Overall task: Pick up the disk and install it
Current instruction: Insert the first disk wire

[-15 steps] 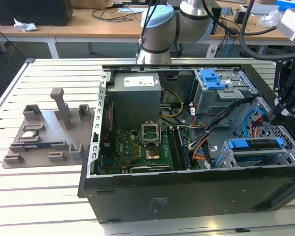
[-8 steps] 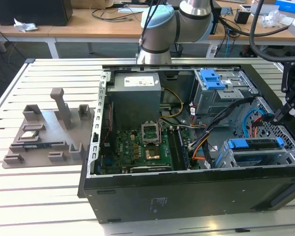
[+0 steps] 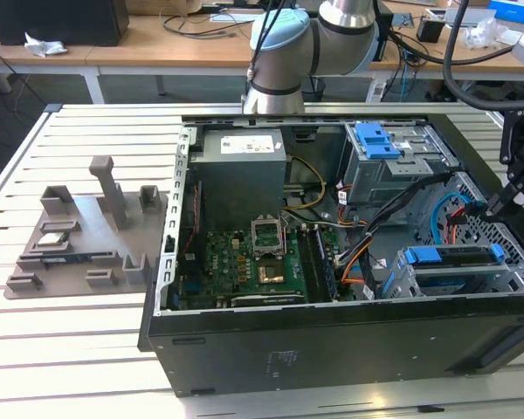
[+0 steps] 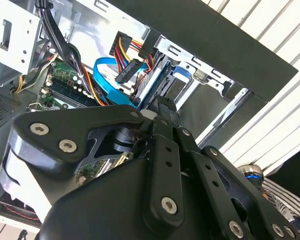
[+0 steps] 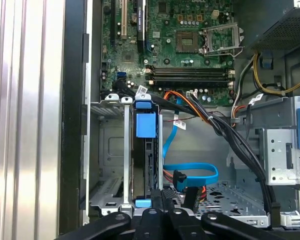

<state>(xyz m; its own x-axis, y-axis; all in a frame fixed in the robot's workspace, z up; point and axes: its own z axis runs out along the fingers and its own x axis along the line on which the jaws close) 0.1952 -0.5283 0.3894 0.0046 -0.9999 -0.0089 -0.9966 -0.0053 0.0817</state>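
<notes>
The disk stands on edge in a slot of the metal drive cage in a corner of the open computer case, its blue rails showing at both ends in the first wrist view; in the exterior view it lies low in the case towards that view's right, the blue rail on top. The gripper hovers right above the cage, close to one end of the disk; its jaws are drawn narrow, the two black fingers lying side by side with hardly a gap; whether they touch the disk or pinch anything I cannot tell. A looped blue flat cable and a bundle of orange, red and black wires run just beside the cage. The green motherboard covers the floor of the case, with the grey power-supply box next to it. The case sits on a slatted white desk; a grey moulded fixture lies on the desk at the exterior view's left, apart from the case.
</notes>
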